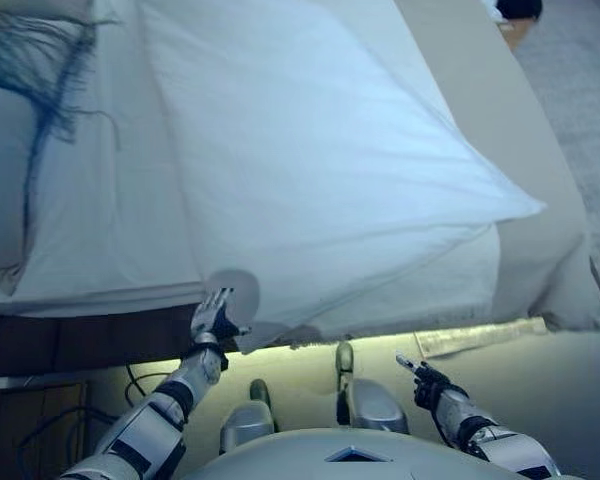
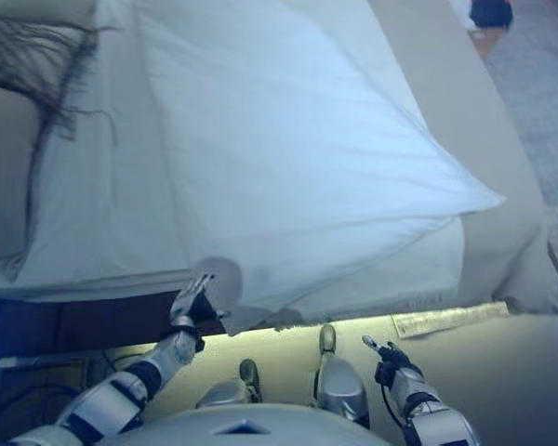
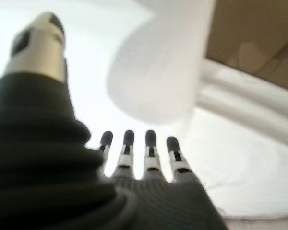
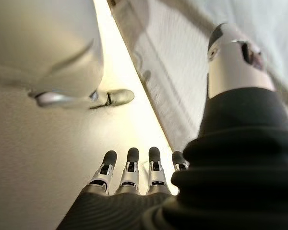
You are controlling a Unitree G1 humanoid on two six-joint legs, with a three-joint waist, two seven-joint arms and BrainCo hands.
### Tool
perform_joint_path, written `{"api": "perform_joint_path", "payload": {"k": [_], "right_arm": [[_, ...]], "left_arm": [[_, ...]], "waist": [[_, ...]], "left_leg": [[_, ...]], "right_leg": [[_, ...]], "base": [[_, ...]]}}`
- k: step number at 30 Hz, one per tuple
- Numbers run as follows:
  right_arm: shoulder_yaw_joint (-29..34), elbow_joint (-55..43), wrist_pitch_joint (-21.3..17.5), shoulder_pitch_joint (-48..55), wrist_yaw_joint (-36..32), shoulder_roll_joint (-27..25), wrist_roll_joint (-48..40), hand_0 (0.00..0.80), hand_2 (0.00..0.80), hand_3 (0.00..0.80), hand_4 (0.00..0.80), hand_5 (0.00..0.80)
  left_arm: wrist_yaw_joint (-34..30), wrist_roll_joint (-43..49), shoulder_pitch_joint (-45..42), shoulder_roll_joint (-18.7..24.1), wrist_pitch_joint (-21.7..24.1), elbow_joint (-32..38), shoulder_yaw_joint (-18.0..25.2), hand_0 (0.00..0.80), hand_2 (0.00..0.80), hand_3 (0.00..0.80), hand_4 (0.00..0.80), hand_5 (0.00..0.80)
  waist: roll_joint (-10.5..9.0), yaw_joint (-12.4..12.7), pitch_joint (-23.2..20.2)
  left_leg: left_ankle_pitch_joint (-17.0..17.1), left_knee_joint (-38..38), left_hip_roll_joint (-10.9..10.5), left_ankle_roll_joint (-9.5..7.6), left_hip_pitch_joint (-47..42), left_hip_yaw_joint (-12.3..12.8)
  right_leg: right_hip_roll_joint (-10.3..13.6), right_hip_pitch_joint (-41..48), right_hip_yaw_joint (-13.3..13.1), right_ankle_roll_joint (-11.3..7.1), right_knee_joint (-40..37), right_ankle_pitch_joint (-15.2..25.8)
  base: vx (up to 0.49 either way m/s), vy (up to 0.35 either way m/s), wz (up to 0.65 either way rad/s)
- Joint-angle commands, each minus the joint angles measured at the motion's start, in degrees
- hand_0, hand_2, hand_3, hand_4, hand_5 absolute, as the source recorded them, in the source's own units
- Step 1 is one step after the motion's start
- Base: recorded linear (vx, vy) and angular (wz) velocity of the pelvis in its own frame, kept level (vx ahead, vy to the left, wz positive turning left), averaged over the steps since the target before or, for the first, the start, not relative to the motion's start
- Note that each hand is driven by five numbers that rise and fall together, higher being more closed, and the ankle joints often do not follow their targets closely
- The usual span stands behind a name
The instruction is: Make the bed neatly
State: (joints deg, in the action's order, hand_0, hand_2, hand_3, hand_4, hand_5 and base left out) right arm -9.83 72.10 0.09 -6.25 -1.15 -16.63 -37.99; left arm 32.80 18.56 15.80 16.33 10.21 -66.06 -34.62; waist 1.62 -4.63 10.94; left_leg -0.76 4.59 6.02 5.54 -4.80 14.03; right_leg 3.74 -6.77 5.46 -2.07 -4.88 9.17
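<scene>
I see the white duvet spread across the bed, its near edge hanging over the side. My left hand reaches toward that edge, fingers straight, holding nothing. My right hand hovers released above the floor.

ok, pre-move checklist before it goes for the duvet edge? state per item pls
1. Left robot hand free: ok, fingers straight, holding nothing.
2. Left robot hand near the duvet edge: ok, it is up at the hanging edge by the bed side; contact cannot tell.
3. Right robot hand free: ok, fingers straight, high over the floor, clear of the bed.
4. Duvet lying square: not ok, it sits skewed, one corner pointing out toward the foot end, bare sheet showing beside it.
5. Pillow in place: cannot tell, only part of it shows at the head end.
</scene>
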Motion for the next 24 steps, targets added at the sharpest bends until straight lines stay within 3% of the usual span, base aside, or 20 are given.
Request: {"api": "perform_joint_path", "payload": {"k": [1,4,7,11,15,24], "right_arm": [[0.0,-1.7,-2.7,-5.8,-2.1,0.8,-7.2,0.000,0.000,0.000,0.000,0.000],[1.5,-5.2,-2.4,-8.8,-2.2,1.0,-14.6,0.000,0.000,0.000,0.000,0.000],[4.9,-7.9,-1.0,-15.4,-3.8,-0.7,-22.3,0.000,0.000,0.000,0.000,0.000],[8.1,-9.9,0.7,-23.7,-3.7,-4.9,-25.1,0.000,0.000,0.000,0.000,0.000],[9.5,-8.7,2.2,-31.7,-4.8,-10.8,-25.4,0.000,0.000,0.000,0.000,0.000],[6.7,-6.1,4.1,-44.4,-0.9,-17.1,-22.4,0.000,0.000,0.000,0.000,0.000]], "left_arm": [[-1.6,-9.1,3.7,-0.7,0.7,-1.0,3.5,0.000,0.000,0.000,0.000,0.000],[-4.9,-16.2,3.0,-1.7,4.3,0.5,5.5,0.000,0.000,0.000,0.000,0.000],[-13.5,-30.0,1.0,-2.1,9.0,3.5,8.2,0.000,0.000,0.000,0.000,0.000],[-29.8,-49.1,-3.0,-2.7,10.5,5.6,12.8,0.000,0.000,0.000,0.000,0.000],[-36.7,-58.6,-6.8,-2.4,9.9,7.3,15.6,0.000,0.000,0.000,0.000,0.000],[-35.6,-65.1,-8.3,-1.4,11.7,13.2,17.3,0.000,0.000,0.000,0.000,0.000]], "waist": [[-0.99,-0.3,3.5],[-0.61,0.4,4.8],[0.67,2.7,7.0],[2.24,5.4,9.5],[4.04,8.0,11.4],[6.57,11.3,14.5]], "left_leg": [[2.5,-1.3,-0.9,-2.53,2.0,-2.3],[3.0,-1.4,-1.1,-2.31,3.8,-2.9],[3.4,-1.5,-1.8,-2.17,6.5,-4.3],[3.5,-1.6,-2.9,-2.15,9.6,-5.8],[3.9,-2.8,-3.9,-2.03,13.6,-7.0],[5.9,-4.0,-5.4,-2.91,20.8,-9.5]], "right_leg": [[2.3,1.0,1.1,-2.63,1.9,-1.2],[2.5,0.3,1.2,-2.43,1.6,-1.2],[3.3,-0.8,2.6,-2.39,1.7,-1.2],[4.5,-2.7,4.6,-2.39,2.1,-1.3],[5.9,-5.9,6.3,-2.49,3.6,-1.4],[7.6,-14.4,7.0,-2.95,8.9,-1.9]], "base": [[-0.045,-0.047,-0.14],[-0.071,-0.055,-0.04],[-0.097,-0.037,0.02],[-0.090,-0.009,0.29],[-0.073,0.030,0.37],[-0.052,0.059,0.24]]}}
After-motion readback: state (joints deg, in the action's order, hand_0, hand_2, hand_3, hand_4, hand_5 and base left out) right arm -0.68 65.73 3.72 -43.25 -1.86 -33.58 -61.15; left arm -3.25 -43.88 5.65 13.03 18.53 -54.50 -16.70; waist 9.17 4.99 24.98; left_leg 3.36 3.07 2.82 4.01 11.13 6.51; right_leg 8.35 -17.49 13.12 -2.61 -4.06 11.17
